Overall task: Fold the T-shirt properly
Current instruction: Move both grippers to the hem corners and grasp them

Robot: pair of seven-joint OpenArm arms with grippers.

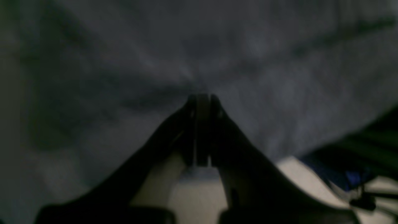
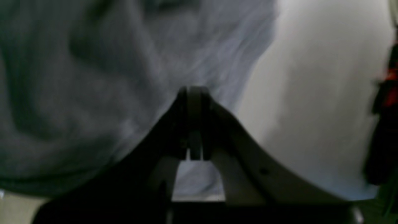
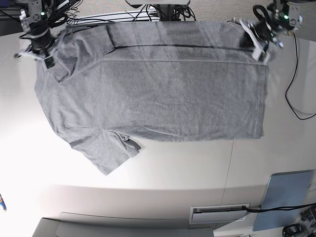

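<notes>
On the desk: T-shirt (image 3: pixel 158 94) lying spread across the far half, soft heather-grey knit, plain side showing, one sleeve pointing toward the near edge.
Left gripper (image 1: pixel 202 102): shut and empty above the grey cloth near the far corner.
Right gripper (image 2: pixel 193 93): shut and empty above the cloth near the opposite far corner.
Surface: desk (image 3: pixel 163 168) showing smooth, matt white.
Room: black cables (image 3: pixel 298 74) trailing beyond.

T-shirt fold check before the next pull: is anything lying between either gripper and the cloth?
Nothing visible. The left gripper and right gripper each look shut and empty above the T-shirt, with no other object on the cloth.
</notes>
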